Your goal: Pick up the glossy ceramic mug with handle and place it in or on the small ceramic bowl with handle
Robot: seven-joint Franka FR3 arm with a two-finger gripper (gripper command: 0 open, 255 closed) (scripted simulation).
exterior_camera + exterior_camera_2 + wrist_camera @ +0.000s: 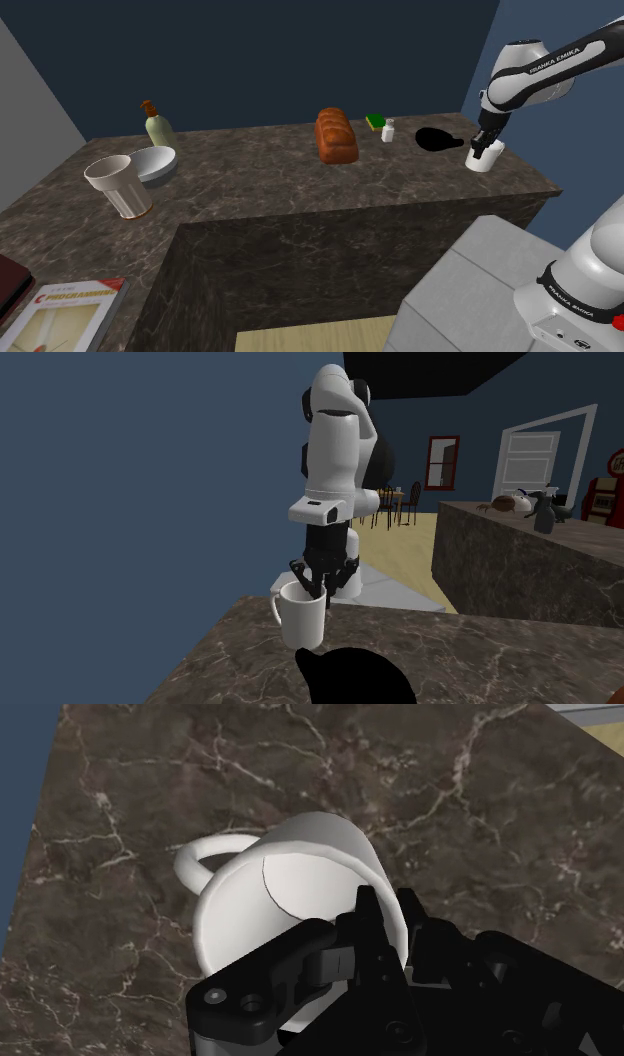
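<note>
A white glossy mug [483,161] with a loop handle stands upright at the right end of the dark marble counter [270,180]. My black gripper [484,147] comes down on it from above and is shut on its rim. In the wrist view one finger [366,918] is inside the mug [262,899] and the other outside, on the side away from the handle. The second exterior view shows the gripper [311,589] clasping the mug [303,620] at the rim. A grey bowl [156,163] sits far off at the shoulder view's left.
A tall white cup [120,186] stands in front of the bowl, with a soap bottle [158,124] behind it. A bread loaf [336,135], a sponge [375,121] and a small white shaker [388,130] lie mid-counter. A flat black shape [437,140] lies beside the mug.
</note>
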